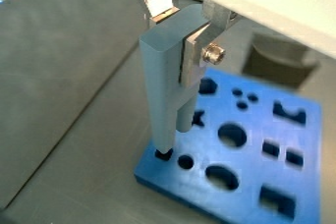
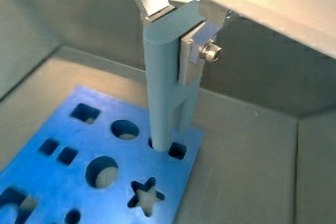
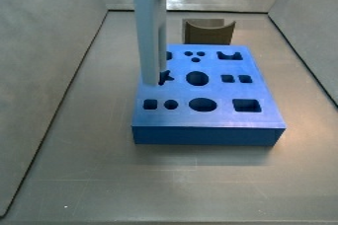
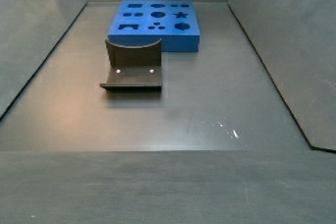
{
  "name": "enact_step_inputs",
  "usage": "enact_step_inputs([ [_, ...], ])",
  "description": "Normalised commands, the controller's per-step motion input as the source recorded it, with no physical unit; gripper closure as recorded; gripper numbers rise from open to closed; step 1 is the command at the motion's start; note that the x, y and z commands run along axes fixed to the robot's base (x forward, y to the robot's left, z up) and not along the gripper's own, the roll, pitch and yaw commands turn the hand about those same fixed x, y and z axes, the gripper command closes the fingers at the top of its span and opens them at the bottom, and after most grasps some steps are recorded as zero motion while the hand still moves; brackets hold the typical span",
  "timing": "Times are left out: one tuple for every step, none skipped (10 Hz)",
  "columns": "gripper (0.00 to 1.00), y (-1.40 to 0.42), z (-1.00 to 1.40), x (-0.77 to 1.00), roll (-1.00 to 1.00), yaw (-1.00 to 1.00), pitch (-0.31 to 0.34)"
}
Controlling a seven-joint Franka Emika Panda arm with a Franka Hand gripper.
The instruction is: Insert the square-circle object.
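Note:
The square-circle object (image 1: pixel 164 90), a tall pale grey-blue post, hangs upright in my gripper (image 1: pixel 180 33), which is shut on its top end. It shows the same way in both wrist views, with the gripper (image 2: pixel 179 27) shut on the post (image 2: pixel 165 90). The post's lower end hangs in the air above the flat blue board (image 1: pixel 250 169) near one corner. In a side view the post (image 3: pixel 148 27) stands over the board's (image 3: pixel 211 115) near-left part. The gripper is above both side views.
A dark brown arch-shaped block (image 4: pixel 132 66) lies on the grey floor in front of the board (image 4: pixel 157 33); it also shows behind the board (image 3: pixel 208 30). Sloping grey walls (image 3: pixel 59 81) enclose the floor on all sides.

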Motion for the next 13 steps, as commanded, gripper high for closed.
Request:
enact_step_inputs([
  [1.0, 0.0, -0.38, 0.0, -0.01, -1.0, 0.0],
  [1.0, 0.0, -0.35, 0.0, 0.0, -1.0, 0.0],
  [1.0, 0.0, -0.35, 0.0, 0.0, -1.0, 0.0],
  [1.0, 0.0, -0.35, 0.0, 0.0, -1.0, 0.0],
  [1.0, 0.0, -0.35, 0.0, 0.0, -1.0, 0.0],
  [1.0, 0.0, -0.34, 0.0, 0.0, -1.0, 0.0],
  [1.0, 0.0, -0.34, 0.0, 0.0, -1.0, 0.0],
  [1.0, 0.0, -0.07, 0.03, -0.06, -1.0, 0.0],
  [1.0, -0.01, 0.0, 0.05, -0.09, -1.0, 0.0],
  [1.0, -0.01, -0.04, 0.04, -0.06, -1.0, 0.0],
  [1.0, 0.0, -0.22, 0.0, 0.0, -1.0, 0.0],
  [1.0, 0.0, -0.23, 0.0, 0.0, -1.0, 0.0],
  [1.0, 0.0, -0.22, 0.04, 0.0, -1.0, 0.0],
])
